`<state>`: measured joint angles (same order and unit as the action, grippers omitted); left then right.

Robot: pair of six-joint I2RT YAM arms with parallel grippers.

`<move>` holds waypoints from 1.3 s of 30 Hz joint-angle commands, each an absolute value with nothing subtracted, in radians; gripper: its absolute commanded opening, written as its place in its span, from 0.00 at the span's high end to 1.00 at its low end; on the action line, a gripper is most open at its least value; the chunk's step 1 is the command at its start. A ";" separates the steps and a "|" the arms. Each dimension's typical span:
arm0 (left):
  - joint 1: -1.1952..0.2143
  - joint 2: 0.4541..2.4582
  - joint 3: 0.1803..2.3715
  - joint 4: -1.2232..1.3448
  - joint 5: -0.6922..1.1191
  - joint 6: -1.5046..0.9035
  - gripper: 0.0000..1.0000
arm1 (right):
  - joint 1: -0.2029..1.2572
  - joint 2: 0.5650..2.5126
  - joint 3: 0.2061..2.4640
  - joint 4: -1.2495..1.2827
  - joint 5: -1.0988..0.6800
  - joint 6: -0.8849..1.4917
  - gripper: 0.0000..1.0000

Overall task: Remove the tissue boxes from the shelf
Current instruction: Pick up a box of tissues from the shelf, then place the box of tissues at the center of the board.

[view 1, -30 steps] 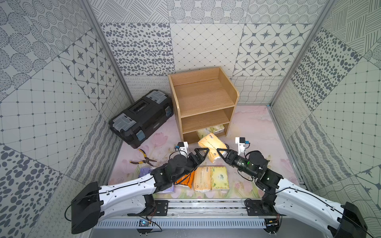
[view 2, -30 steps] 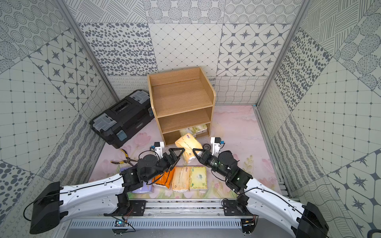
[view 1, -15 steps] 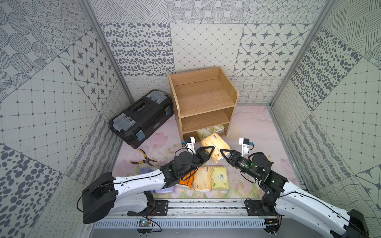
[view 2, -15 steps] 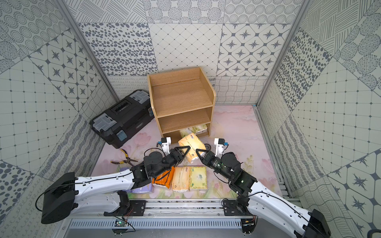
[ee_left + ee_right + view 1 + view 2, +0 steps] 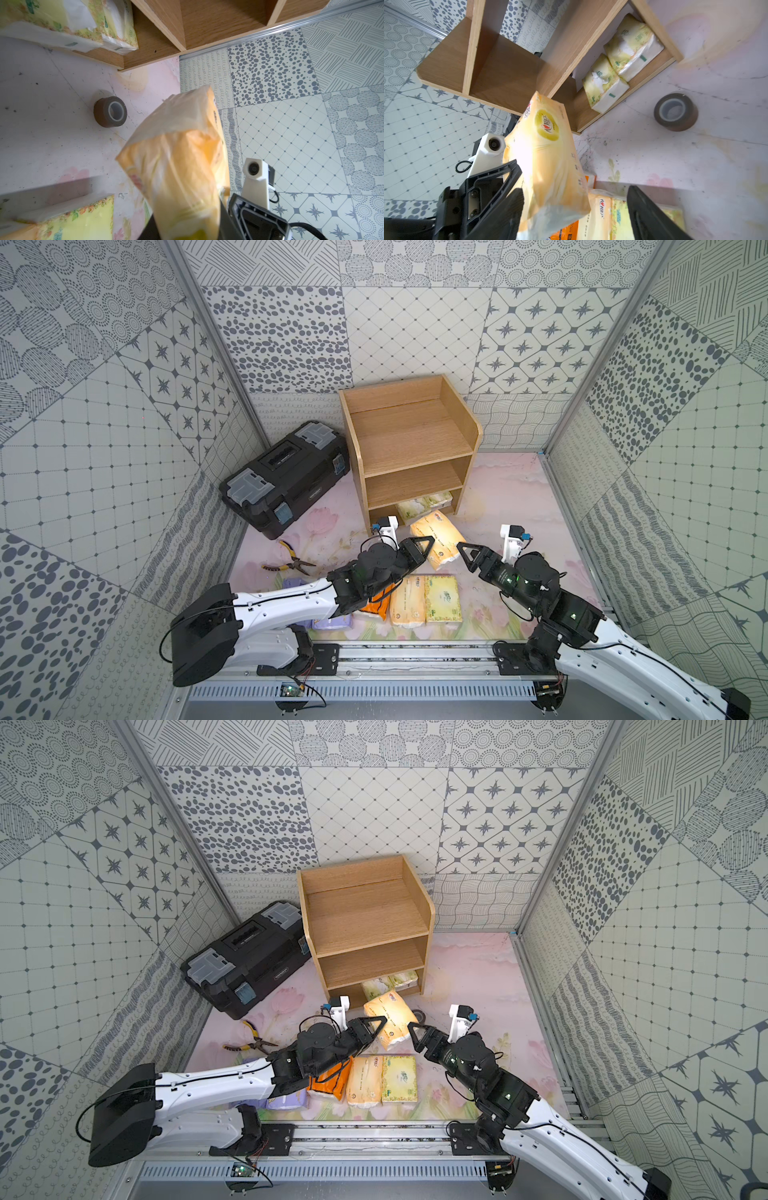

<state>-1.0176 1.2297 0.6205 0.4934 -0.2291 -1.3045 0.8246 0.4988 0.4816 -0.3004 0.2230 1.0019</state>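
The left tool (image 5: 428,545) pinches one end of a cream tissue pack (image 5: 438,535) and holds it tilted in the air in front of the shelf (image 5: 411,435), above the desk (image 5: 511,497). The right tool (image 5: 465,558) stands spread just beside the pack, not closed on it. Two yellow-green packs (image 5: 424,504) lie in the shelf's bottom tier. More packs (image 5: 426,599) lie in a row on the desk below the arms.

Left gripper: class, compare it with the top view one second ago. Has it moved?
Yes. The left gripper has moved mainly to the right, across the front of the light wooden three-tier shelf, and slightly up, and grips the cream plastic-wrapped tissue pack.
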 commanded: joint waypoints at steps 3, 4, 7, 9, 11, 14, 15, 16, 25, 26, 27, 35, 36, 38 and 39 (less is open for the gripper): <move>-1.048 1.253 0.646 0.320 -0.273 -1.250 0.76 | 0.819 0.437 0.582 -0.488 0.387 0.843 0.17; -1.062 1.273 0.656 0.309 -0.273 -1.241 0.77 | 0.819 0.426 0.588 -0.498 0.398 0.831 0.17; -1.108 1.348 0.719 0.281 -0.261 -1.207 0.77 | 0.820 0.396 0.592 -0.506 0.411 0.813 0.17; -1.132 1.416 0.770 0.275 -0.232 -1.191 0.78 | 0.819 0.379 0.594 -0.511 0.412 0.813 0.17; -1.153 1.489 0.826 0.274 -0.204 -1.169 0.78 | 0.819 0.361 0.597 -0.524 0.412 0.813 0.17; -1.186 1.589 0.909 0.269 -0.161 -1.139 0.78 | 0.819 0.324 0.595 -0.544 0.420 0.821 0.17; -1.194 1.621 0.935 0.267 -0.145 -1.133 0.78 | 0.820 0.310 0.596 -0.553 0.424 0.822 0.17; -1.202 1.658 0.964 0.267 -0.128 -1.129 0.78 | 0.820 0.294 0.597 -0.563 0.430 0.824 0.17; -1.241 1.890 1.143 0.216 -0.028 -1.163 0.78 | 0.819 0.195 0.599 -0.628 0.445 0.815 0.17; -1.245 1.904 1.149 0.216 -0.020 -1.176 0.78 | 0.819 0.191 0.600 -0.635 0.449 0.815 0.17; -1.249 1.915 1.154 0.215 -0.014 -1.184 0.78 | 0.819 0.190 0.600 -0.639 0.450 0.815 0.17; -1.269 1.951 1.193 0.122 -0.023 -1.205 0.70 | 0.819 0.190 0.580 -0.644 0.451 0.830 0.17; -1.269 1.950 1.192 0.113 -0.028 -1.207 0.65 | 0.820 0.190 0.577 -0.644 0.451 0.833 0.17; -1.269 1.943 1.193 0.094 -0.035 -1.209 0.54 | 0.820 0.190 0.572 -0.644 0.453 0.835 0.17; -1.268 1.936 1.192 0.084 -0.043 -1.209 0.49 | 0.819 0.191 0.571 -0.644 0.454 0.835 0.17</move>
<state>-1.2644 1.9434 1.1778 0.1528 -0.0483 -1.1999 0.8230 0.2028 0.5758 -0.6559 0.4381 0.8307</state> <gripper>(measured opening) 0.484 0.828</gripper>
